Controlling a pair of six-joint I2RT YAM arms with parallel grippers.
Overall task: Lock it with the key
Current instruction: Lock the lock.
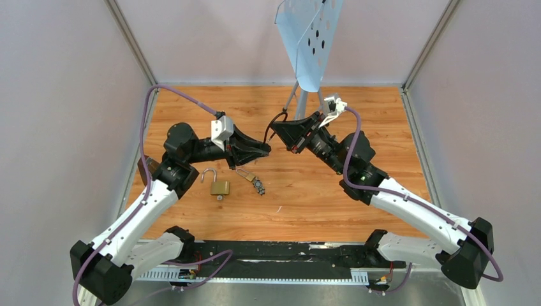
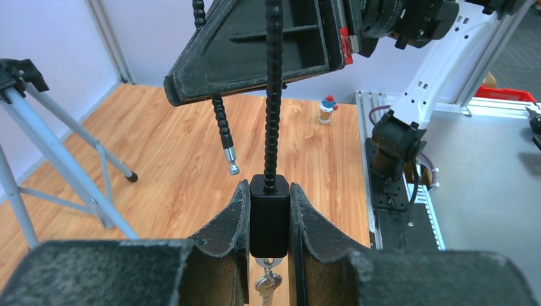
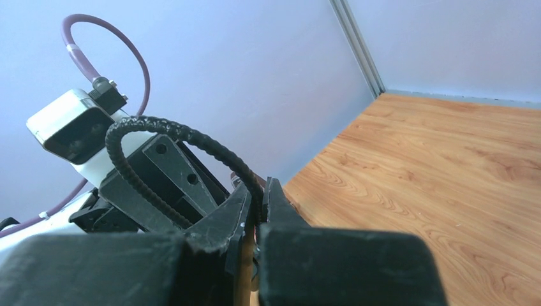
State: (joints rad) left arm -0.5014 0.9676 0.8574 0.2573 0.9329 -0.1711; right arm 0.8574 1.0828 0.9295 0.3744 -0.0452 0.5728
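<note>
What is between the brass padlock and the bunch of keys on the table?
Only bare wooden table between padlock and keys, as the top view shows.

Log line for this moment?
left pincer shut on black block | right pincer shut on cable | padlock open on table

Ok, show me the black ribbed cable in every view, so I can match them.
Top external: black ribbed cable, a small loop at centre.
Left wrist: hangs straight down the middle into the black block.
Right wrist: arcs from left down to centre.
Shared landmark: wooden tabletop.
</note>
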